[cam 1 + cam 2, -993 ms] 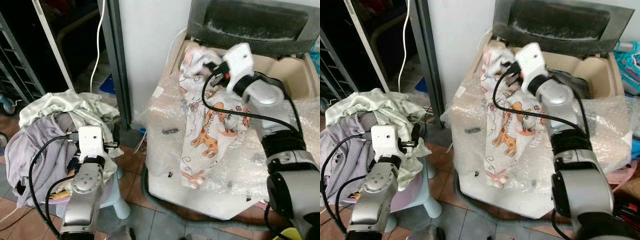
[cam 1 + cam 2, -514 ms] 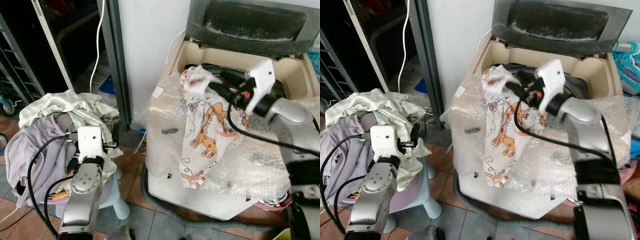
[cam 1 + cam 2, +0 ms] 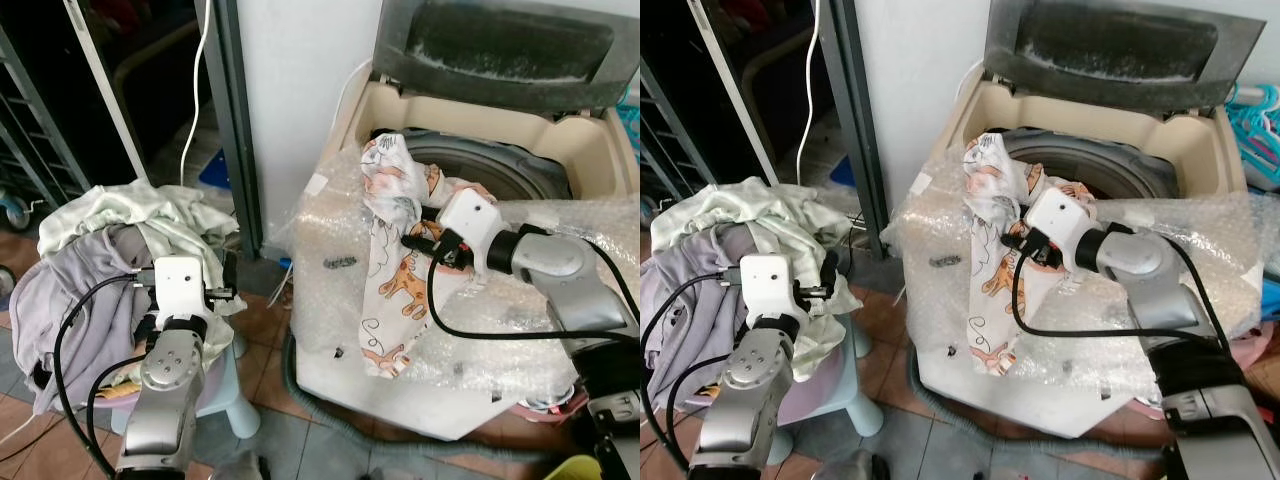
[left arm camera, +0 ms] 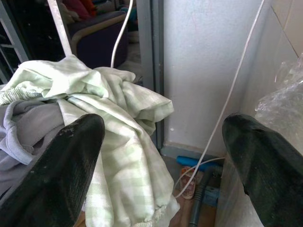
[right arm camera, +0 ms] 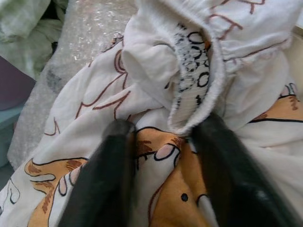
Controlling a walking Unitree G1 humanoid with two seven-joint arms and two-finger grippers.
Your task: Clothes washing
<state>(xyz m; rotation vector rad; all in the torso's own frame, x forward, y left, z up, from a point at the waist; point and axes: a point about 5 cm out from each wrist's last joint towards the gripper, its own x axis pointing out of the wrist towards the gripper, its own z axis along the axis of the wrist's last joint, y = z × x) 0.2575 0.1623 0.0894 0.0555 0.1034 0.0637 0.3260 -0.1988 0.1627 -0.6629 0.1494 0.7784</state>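
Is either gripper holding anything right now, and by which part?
The left gripper is open and holds nothing. The right gripper straddles a fold of the giraffe-print garment near its elastic hem; whether it is gripped cannot be told.

Right arm reaches left across in front of the body, forearm near level, right gripper [image 5: 163, 156] with fingers [image 5: 106, 179] parted but pressing in on folds of cloth between them. Left arm is bent, forearm raised near the body, left gripper [image 4: 165, 142] pointing away, fingers [image 4: 71, 161] spread wide, holding nothing.
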